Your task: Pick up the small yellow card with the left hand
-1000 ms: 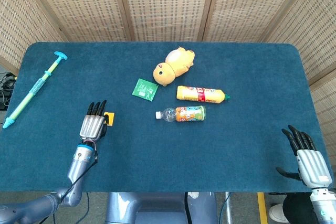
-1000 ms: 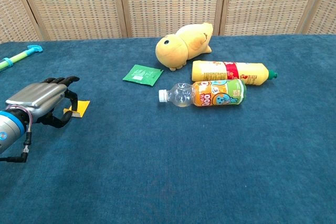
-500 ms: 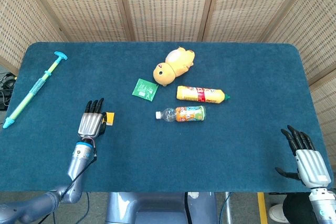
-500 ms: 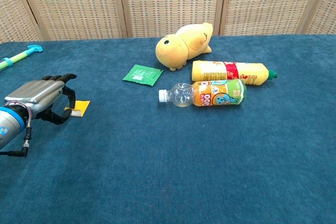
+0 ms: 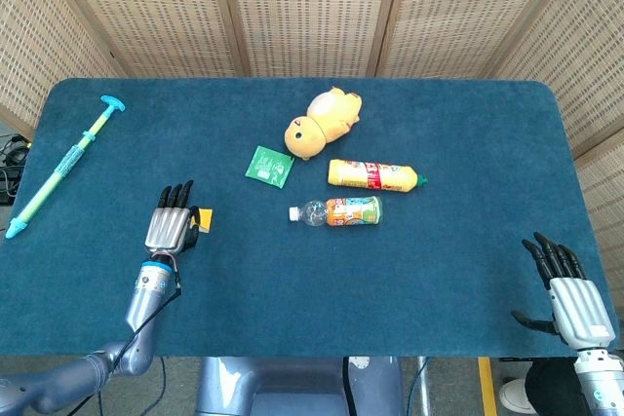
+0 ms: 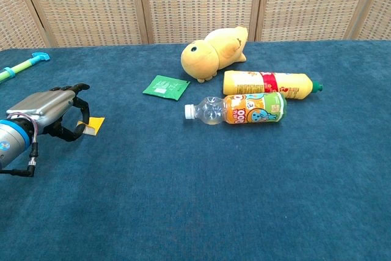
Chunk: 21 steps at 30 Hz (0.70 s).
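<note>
The small yellow card [image 5: 204,219] [image 6: 93,124] lies low on the blue table, left of centre. My left hand [image 5: 170,227] [image 6: 46,112] is just to its left, palm down. The fingers curl over the card's left edge and pinch it against the thumb; the card's right end still touches the cloth. My right hand [image 5: 575,299] is held above the table's near right corner with its fingers spread and nothing in it; it does not show in the chest view.
A green packet [image 5: 269,165] [image 6: 165,87], a yellow plush toy [image 5: 322,122], a yellow bottle [image 5: 376,175] and an orange-labelled clear bottle [image 5: 339,210] lie mid-table, right of the card. A teal stick [image 5: 60,167] lies far left.
My left hand has drawn slightly left and back, and its fingers have curled tighter onto the card's left edge. The card stays in place. The right hand has not moved.
</note>
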Each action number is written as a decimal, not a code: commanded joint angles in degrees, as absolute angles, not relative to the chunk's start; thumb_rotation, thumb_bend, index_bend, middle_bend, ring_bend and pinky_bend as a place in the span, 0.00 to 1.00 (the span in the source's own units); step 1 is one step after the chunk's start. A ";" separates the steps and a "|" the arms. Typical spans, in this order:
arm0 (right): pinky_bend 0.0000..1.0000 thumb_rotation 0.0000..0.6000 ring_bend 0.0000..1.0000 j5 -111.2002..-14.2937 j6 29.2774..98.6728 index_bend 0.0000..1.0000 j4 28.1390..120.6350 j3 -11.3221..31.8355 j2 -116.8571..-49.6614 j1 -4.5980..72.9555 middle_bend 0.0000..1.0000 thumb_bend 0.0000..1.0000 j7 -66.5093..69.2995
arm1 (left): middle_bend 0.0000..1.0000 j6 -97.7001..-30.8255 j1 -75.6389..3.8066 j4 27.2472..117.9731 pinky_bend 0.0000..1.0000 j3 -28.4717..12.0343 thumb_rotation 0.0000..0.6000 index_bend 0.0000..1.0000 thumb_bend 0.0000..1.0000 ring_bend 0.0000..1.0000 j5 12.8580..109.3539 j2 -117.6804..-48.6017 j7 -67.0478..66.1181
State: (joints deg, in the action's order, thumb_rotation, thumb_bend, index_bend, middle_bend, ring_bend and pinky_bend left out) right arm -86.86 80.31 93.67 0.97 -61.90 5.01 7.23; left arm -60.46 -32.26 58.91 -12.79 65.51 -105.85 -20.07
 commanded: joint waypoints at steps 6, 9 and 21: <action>0.00 1.00 0.00 -86.23 79.72 0.00 93.43 1.13 -62.10 5.23 0.00 0.00 6.98 | 0.00 -57.80 -35.14 57.08 0.00 -15.59 1.00 0.70 0.48 0.00 63.36 -105.80 -20.33; 0.00 1.00 0.00 -85.69 79.01 0.00 93.19 1.24 -62.33 5.51 0.00 0.00 6.75 | 0.00 -55.80 -36.64 56.08 0.00 -17.29 1.00 0.70 0.48 0.00 61.36 -105.88 -20.31; 0.00 1.00 0.00 -83.98 77.02 0.00 92.27 1.72 -63.00 6.37 0.00 0.00 6.35 | 0.00 -53.46 -42.44 50.53 0.00 -23.64 1.00 0.71 0.48 0.00 56.81 -104.57 -19.74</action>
State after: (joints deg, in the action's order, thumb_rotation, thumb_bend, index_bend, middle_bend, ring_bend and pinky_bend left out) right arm -83.98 77.02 92.28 1.71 -63.00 6.36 6.35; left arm -53.43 -42.05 50.48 -23.12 57.07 -105.15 -20.04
